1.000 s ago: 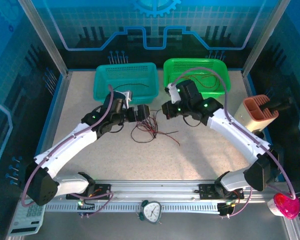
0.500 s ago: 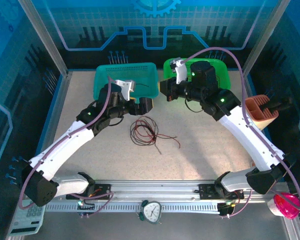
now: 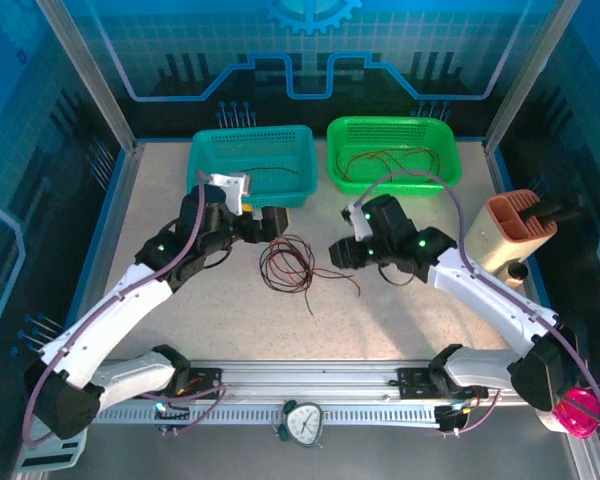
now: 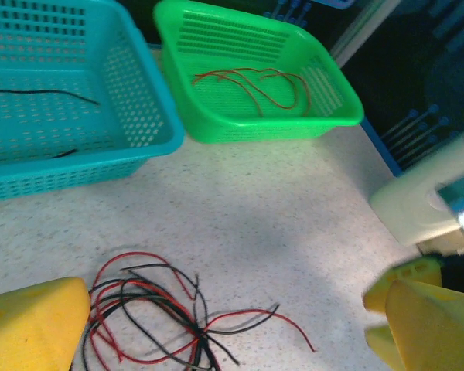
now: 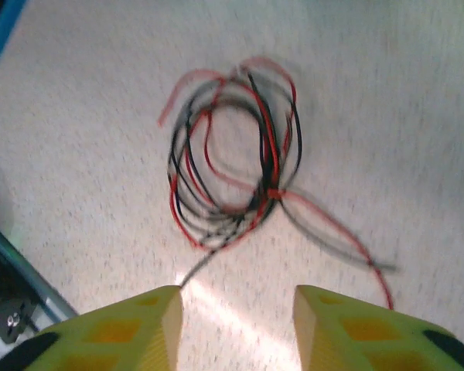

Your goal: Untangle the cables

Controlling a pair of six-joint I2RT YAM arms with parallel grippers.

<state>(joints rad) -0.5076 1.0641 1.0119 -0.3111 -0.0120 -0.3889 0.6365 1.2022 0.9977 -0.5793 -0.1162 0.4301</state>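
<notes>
On the table between your two arms, the cables lie in one red-and-black tangle with overlapping loops. Your left gripper stands fully spread just beyond the tangle's far edge, holding nothing. Your right gripper sits just right of the tangle, fingers parted and empty. A red wire lies in the green basket, and a black wire in the teal basket.

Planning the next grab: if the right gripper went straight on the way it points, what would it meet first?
The right gripper would likely meet the tangle of red and black cables lying on the table ahead; depth is unclear.
</notes>
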